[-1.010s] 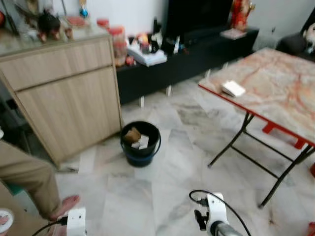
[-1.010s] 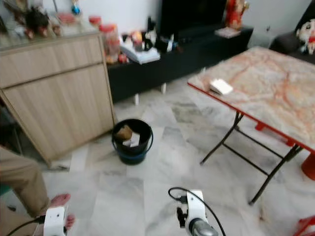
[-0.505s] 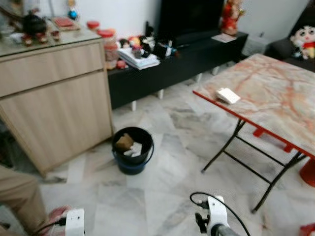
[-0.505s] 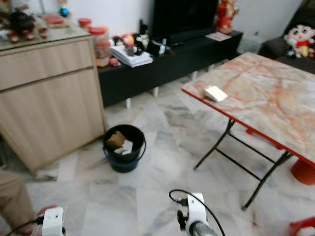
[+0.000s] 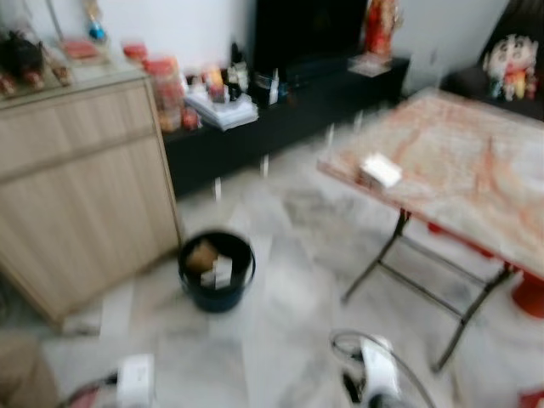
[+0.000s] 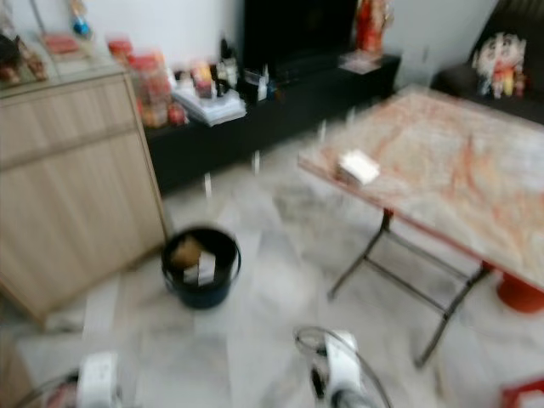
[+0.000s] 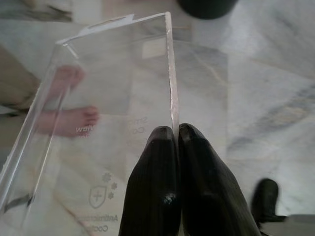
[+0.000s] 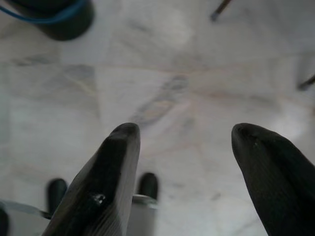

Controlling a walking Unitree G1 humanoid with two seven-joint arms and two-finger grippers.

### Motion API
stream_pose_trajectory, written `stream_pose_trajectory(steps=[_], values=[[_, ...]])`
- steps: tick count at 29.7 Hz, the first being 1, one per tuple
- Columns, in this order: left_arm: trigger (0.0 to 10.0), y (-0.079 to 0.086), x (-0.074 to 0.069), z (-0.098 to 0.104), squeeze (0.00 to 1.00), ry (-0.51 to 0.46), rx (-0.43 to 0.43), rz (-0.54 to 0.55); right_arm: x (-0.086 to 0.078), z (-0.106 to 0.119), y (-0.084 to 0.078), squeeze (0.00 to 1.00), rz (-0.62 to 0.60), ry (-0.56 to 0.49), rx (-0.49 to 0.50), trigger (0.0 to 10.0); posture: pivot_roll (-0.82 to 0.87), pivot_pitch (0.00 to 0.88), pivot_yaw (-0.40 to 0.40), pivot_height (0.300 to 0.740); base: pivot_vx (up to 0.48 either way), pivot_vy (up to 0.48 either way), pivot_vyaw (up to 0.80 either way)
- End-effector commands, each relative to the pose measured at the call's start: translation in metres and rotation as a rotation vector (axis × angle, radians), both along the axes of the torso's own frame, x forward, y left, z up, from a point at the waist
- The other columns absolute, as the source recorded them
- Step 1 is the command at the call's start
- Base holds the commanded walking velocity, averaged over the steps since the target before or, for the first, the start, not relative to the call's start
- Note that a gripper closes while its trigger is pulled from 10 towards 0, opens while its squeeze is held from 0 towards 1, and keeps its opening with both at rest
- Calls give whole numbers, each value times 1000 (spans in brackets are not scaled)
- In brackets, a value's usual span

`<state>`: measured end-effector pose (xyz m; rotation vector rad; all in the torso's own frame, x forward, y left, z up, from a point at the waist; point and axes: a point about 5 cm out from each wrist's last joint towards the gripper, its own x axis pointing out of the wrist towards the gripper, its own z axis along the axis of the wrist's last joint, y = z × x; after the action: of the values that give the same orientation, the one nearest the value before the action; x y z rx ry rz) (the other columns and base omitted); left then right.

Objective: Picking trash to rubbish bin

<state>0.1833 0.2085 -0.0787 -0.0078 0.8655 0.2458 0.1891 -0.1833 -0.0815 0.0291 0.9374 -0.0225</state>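
**Clear packet in hand, bin a few steps off**

Closest in, the left gripper [image 7: 177,142] has its two black fingers pinched together on the edge of a clear plastic packet [image 7: 113,98], a see-through sleeve with faint printing. Through it I can make out the marble floor [image 8: 162,88] and a person's bare foot [image 7: 69,118] just beside the robot. The right gripper [image 8: 184,147] hangs over bare tiles with its fingers spread wide and nothing between them.

A little further on, the black bin [image 5: 216,270] stands on the floor just beside the wooden cabinet [image 5: 76,187], already holding some scraps. To the right, well apart from it, is the folding table [image 5: 459,178] with a small white box [image 5: 379,170] on top.

The head views are smeared, so the robot looks to be mid-walk, carrying the packet. Next it would need to close on the bin, bring the left arm over the rim and only then part the fingers.
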Motion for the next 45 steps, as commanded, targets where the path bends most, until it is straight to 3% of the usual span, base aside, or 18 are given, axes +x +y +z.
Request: stream_pose_trajectory(steps=[1, 11, 17, 45], values=[[10000, 13, -5, 0, 0, 17, 30, 16, 11, 5, 11, 0, 14, -36, 22, 10000, 3, 0, -69, 740, 296, 0, 0], [10000, 15, -6, 0, 0, 19, 34, 22, 9, 4, 12, 0, 56, -31, -1, 10000, 1, 0, -63, 740, 298, 0, 0], [10000, 15, -6, 0, 0, 22, 34, 20, 9, 4, 12, 0, 68, -32, -14, 10000, -1, 0, -62, 740, 300, 0, 653], [10000, 13, -7, -1, 0, 25, 33, 8, 8, 3, 11, 0, 54, -37, -8, 10000, 0, 0, -69, 740, 311, 0, 0]])
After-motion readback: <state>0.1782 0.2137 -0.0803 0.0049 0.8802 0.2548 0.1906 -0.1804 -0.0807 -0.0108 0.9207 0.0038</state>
